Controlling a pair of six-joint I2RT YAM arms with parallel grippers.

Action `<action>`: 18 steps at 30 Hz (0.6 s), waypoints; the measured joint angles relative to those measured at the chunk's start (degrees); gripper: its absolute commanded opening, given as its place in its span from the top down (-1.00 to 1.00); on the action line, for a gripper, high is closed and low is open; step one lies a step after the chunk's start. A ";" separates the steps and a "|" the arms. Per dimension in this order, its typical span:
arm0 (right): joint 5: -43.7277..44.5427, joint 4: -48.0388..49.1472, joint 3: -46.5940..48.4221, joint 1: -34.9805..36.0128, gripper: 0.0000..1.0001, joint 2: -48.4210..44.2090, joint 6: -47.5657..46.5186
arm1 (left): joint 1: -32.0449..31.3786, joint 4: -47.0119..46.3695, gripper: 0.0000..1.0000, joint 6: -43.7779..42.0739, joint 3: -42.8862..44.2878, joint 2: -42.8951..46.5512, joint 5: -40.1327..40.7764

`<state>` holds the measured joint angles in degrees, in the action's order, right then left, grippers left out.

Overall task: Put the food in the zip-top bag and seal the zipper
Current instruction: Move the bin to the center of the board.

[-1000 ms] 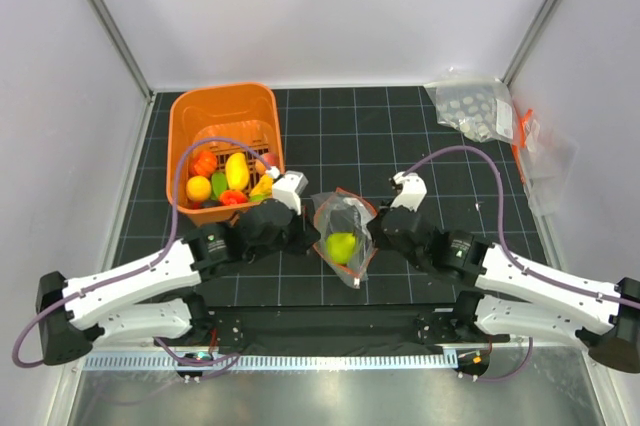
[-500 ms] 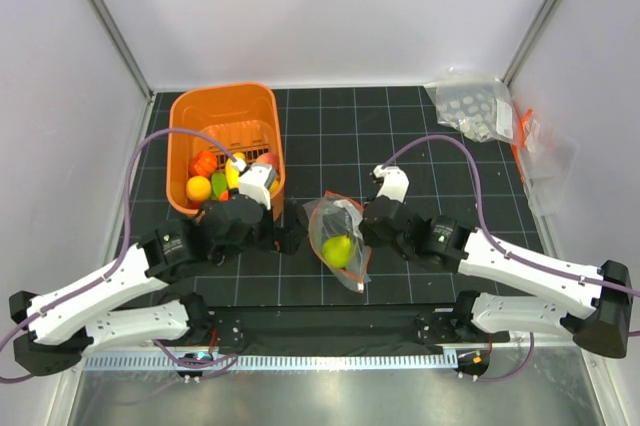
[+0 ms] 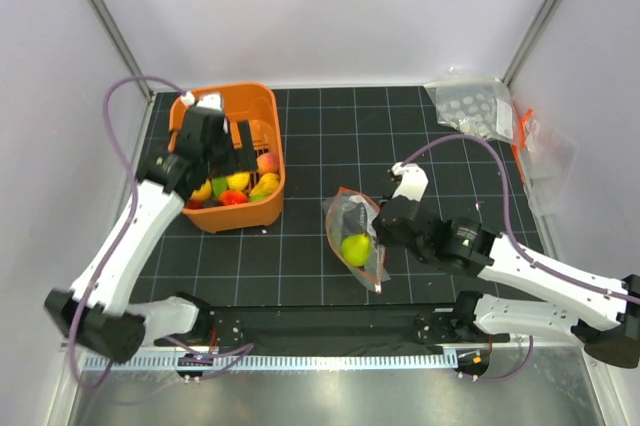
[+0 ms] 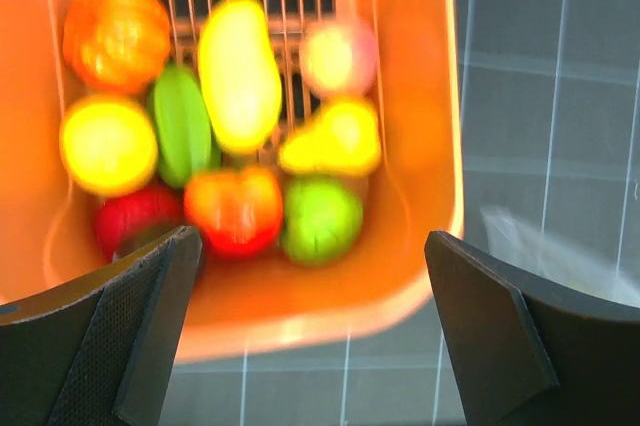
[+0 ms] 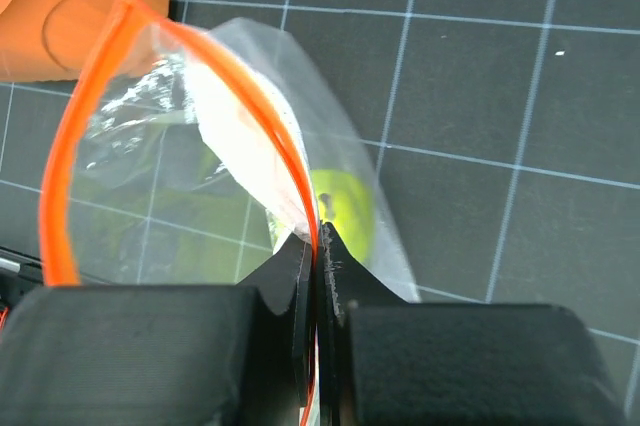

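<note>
Clamping the zipper [image 5: 50,221] of the zip-top bag [image 3: 355,236]: right gripper [image 5: 318,236], jaws pressed together; one yellow-green food piece [image 3: 354,248] lay inside, just beyond its fingers. Hovering with jaws spread, empty: left gripper [image 4: 310,238], directly above other food [image 4: 240,76] in the orange basket [image 3: 225,101].

black gridded table [image 3: 330,136] bears orange basket [image 3: 236,218] and clear bags [image 3: 470,108].

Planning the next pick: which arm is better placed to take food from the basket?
Left: the left gripper hangs open over the food in the basket; the right gripper is shut on the zipper of the bag.
</note>
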<state>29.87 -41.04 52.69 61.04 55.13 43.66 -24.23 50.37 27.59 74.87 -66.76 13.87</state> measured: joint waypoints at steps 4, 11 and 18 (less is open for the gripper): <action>0.92 -2.38 0.57 -0.02 0.98 -2.14 -0.52 | 7.15 -0.57 -0.99 -1.14 11.91 -17.57 -4.94; 0.22 -4.04 1.86 -0.02 0.98 -2.14 -2.32 | 14.05 1.01 -1.00 0.87 35.12 -48.61 -13.49; -1.07 -4.35 4.42 0.00 0.98 -2.12 -3.30 | 14.60 2.43 -1.00 2.51 46.84 -60.28 -13.88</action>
<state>28.80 -45.39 57.10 61.04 53.01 40.36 -9.63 52.80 30.11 121.71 -127.04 -0.01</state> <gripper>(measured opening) 0.070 0.996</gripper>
